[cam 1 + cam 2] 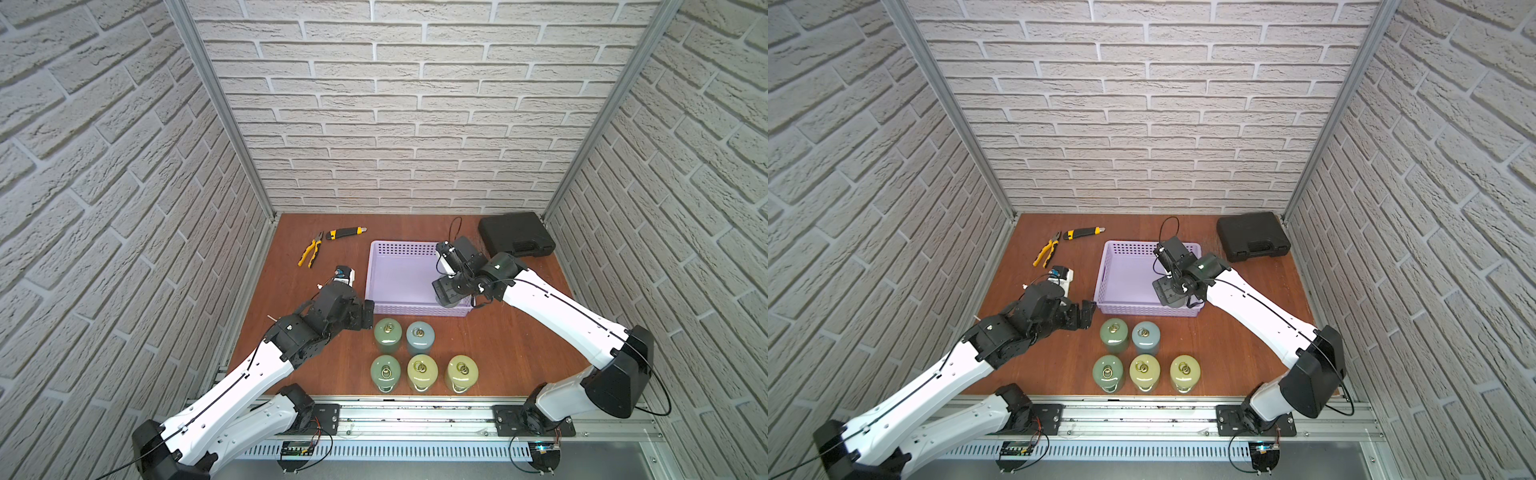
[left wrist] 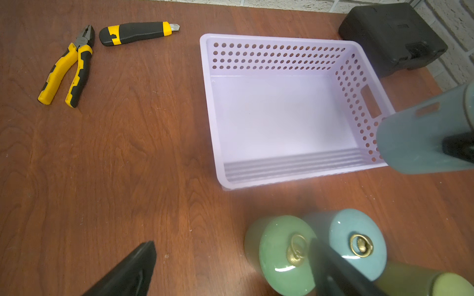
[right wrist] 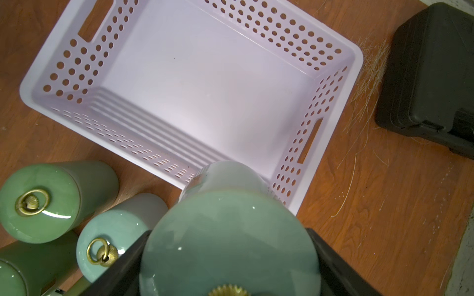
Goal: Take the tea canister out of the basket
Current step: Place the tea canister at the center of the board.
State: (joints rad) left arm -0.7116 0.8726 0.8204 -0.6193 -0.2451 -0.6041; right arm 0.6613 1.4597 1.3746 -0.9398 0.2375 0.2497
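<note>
The lavender basket (image 1: 376,266) (image 1: 1106,270) (image 2: 282,115) (image 3: 205,77) sits mid-table, its floor bare. My right gripper (image 3: 228,232) (image 1: 451,293) (image 1: 1173,295) is shut on a teal tea canister (image 3: 228,246) (image 2: 415,138), one finger on each side of its lid. The canister hangs tilted over the basket's near right corner, its base about at rim height. In both top views the gripper mostly hides it. My left gripper (image 2: 232,243) (image 1: 368,313) (image 1: 1086,313) is open and holds nothing, raised by the basket's near left corner beside a green canister (image 2: 284,253).
Several canisters (image 1: 419,336) stand in two rows on the table in front of the basket. Yellow pliers (image 1: 311,251) and a utility knife (image 1: 345,232) lie at the back left. A black hard case (image 1: 515,235) sits at the back right.
</note>
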